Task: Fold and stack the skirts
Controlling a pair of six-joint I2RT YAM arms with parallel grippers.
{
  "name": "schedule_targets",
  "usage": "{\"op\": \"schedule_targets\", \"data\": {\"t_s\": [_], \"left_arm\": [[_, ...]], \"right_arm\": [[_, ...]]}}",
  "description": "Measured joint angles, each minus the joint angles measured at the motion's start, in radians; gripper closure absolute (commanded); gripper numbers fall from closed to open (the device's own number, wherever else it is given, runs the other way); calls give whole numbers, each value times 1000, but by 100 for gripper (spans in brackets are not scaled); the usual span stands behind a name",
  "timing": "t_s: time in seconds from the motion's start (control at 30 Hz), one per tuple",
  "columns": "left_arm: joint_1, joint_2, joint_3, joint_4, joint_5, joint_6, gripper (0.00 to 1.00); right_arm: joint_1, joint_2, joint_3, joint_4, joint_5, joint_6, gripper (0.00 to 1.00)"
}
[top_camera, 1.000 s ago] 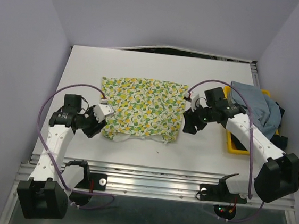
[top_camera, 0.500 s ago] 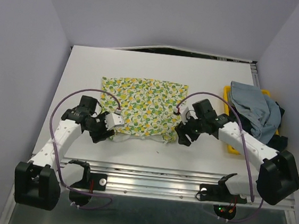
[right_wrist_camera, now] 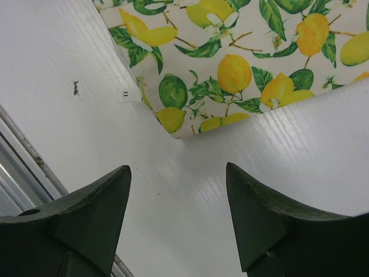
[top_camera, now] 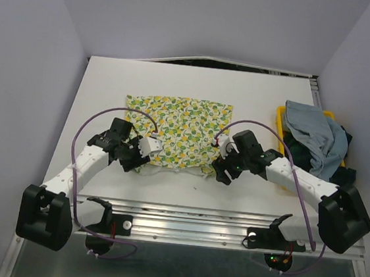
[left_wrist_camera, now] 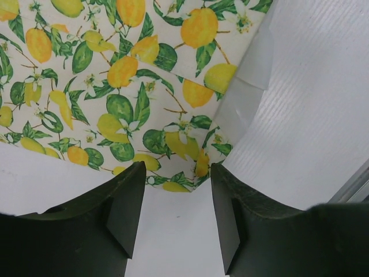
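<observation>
Flat at centre of bench point(top_camera: 103, 97): lemon skirt point(top_camera: 176, 132). At its 7 o'clock corner, left gripper point(left_wrist_camera: 177, 166) wide, empty, over the hem. At 5 o'clock corner, right gripper point(right_wrist_camera: 177, 168) wide, empty. At 3 o'clock, in tray point(top_camera: 281, 115), blue skirt point(top_camera: 311, 133) heaped over plaid skirt point(top_camera: 347, 141).

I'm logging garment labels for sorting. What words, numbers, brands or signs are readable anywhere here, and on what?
"11": on the small white tag at the hem of the lemon-print skirt, right wrist view; just two short dark strokes, so the reading is unsure.
Nothing else is legible in any view.
</observation>
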Motion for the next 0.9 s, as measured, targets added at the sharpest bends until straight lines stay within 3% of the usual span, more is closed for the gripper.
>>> {"op": "schedule_targets", "data": {"t_s": [0.6, 0.67, 0.9], "left_arm": [[-18, 25, 0, 6, -92, -19, 33], [-18, 25, 0, 3, -97, -19, 33], [-18, 25, -4, 4, -111, -21, 37]], "right_arm": [[63, 21, -20, 131, 65, 47, 30], [87, 33, -23, 153, 92, 50, 33], [193, 67, -90, 269, 368, 78, 66]]}}
